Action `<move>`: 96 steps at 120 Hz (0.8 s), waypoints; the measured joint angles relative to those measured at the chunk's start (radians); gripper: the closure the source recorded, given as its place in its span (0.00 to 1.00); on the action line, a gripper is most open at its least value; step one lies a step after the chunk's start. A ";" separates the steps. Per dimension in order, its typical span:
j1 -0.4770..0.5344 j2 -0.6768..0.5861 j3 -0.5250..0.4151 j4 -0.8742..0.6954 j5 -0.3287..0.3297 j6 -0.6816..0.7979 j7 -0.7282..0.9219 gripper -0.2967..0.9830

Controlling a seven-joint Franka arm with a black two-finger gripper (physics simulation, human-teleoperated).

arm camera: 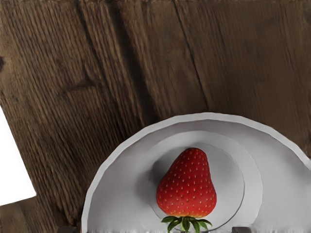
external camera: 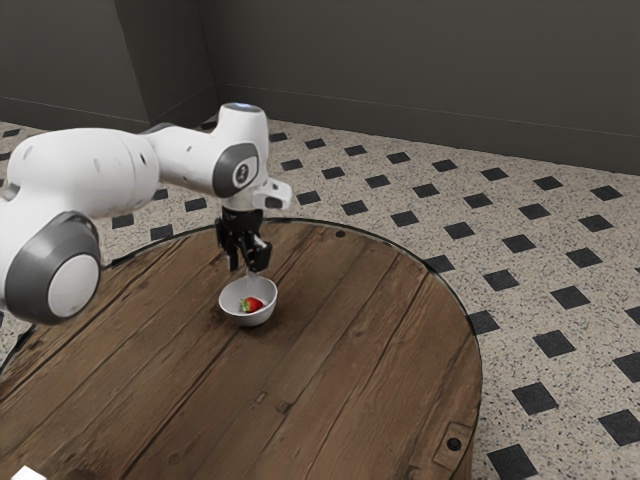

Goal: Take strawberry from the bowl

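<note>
Above the bowl's rim, my black gripper points downward with its fingers spread, holding nothing. In the wrist view the tips of the gripper stand far apart at the lower edge. The white bowl rests upright on the wooden table. Inside it lies the red strawberry, below the fingers and apart from them. Seen from the hand, the strawberry lies on the bottom of the bowl, its green leaves toward the line between the fingertips.
A round table of dark planks carries the bowl near its far side. A white object shows at the exterior view's lower left corner. In the wrist view a flat white shape lies beside the bowl, some distance from its rim.
</note>
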 joint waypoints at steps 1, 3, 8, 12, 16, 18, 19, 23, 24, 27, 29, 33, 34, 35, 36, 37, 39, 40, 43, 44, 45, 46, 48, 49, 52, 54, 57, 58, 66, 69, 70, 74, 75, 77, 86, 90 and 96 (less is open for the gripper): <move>0.000 -0.003 0.000 -0.004 0.000 0.000 0.003 0.48; 0.000 -0.007 -0.001 -0.010 0.000 0.000 0.008 0.49; -0.001 -0.017 -0.003 -0.025 0.000 -0.001 0.021 0.50; -0.002 -0.025 -0.005 -0.040 0.000 -0.002 0.029 0.51; -0.003 -0.030 -0.011 -0.048 -0.001 -0.004 0.036 0.52; -0.004 -0.032 -0.016 -0.051 -0.001 -0.005 0.040 0.52; -0.004 -0.032 -0.018 -0.053 -0.001 -0.005 0.041 0.52; -0.006 -0.033 -0.024 -0.061 -0.001 -0.006 0.047 0.53; -0.006 -0.033 -0.025 -0.063 -0.001 -0.006 0.048 0.53; -0.007 -0.032 -0.028 -0.067 -0.001 -0.007 0.053 0.53; -0.007 -0.031 -0.029 -0.069 -0.001 -0.007 0.055 0.54; -0.007 -0.030 -0.030 -0.079 -0.001 -0.007 0.060 0.54; -0.007 -0.029 -0.030 -0.081 -0.001 -0.006 0.062 0.54; -0.007 -0.029 -0.030 -0.084 -0.001 -0.006 0.063 0.54; -0.007 -0.029 -0.030 -0.085 -0.001 -0.006 0.064 0.54; -0.007 -0.029 -0.030 -0.087 -0.001 -0.005 0.065 0.54; -0.007 -0.029 -0.030 -0.090 -0.001 -0.005 0.068 0.54; -0.007 -0.029 -0.031 -0.092 -0.001 -0.004 0.069 0.54; -0.006 -0.028 -0.031 -0.097 -0.001 -0.003 0.072 0.55; -0.006 -0.027 -0.031 -0.098 -0.001 -0.002 0.073 0.55; -0.006 -0.027 -0.031 -0.099 -0.001 -0.002 0.075 0.55; -0.006 -0.027 -0.031 -0.100 -0.001 -0.001 0.076 0.55; -0.006 -0.026 -0.031 -0.102 -0.001 0.000 0.078 0.55; -0.006 -0.025 -0.031 -0.102 -0.001 0.002 0.079 0.55; -0.006 -0.023 -0.031 -0.104 -0.001 0.006 0.082 0.55; -0.006 -0.022 -0.031 -0.105 -0.001 0.009 0.084 0.55; -0.006 -0.021 -0.031 -0.106 -0.001 0.013 0.087 0.55; -0.006 -0.021 -0.031 -0.106 -0.001 0.015 0.088 0.55; -0.006 -0.018 -0.031 -0.107 -0.001 0.025 0.095 0.55; -0.006 -0.017 -0.031 -0.107 -0.002 0.030 0.098 0.55; -0.006 -0.016 -0.031 -0.107 -0.002 0.032 0.099 0.55; -0.006 -0.014 -0.031 -0.107 -0.002 0.039 0.102 0.54; -0.006 -0.013 -0.032 -0.107 -0.002 0.041 0.103 0.54; -0.006 -0.011 -0.032 -0.107 -0.002 0.045 0.105 0.54; -0.006 -0.006 -0.032 -0.107 -0.003 0.064 0.112 0.54; -0.006 -0.004 -0.032 -0.107 -0.004 0.073 0.115 0.54; -0.006 -0.002 -0.032 -0.107 -0.005 0.086 0.121 0.54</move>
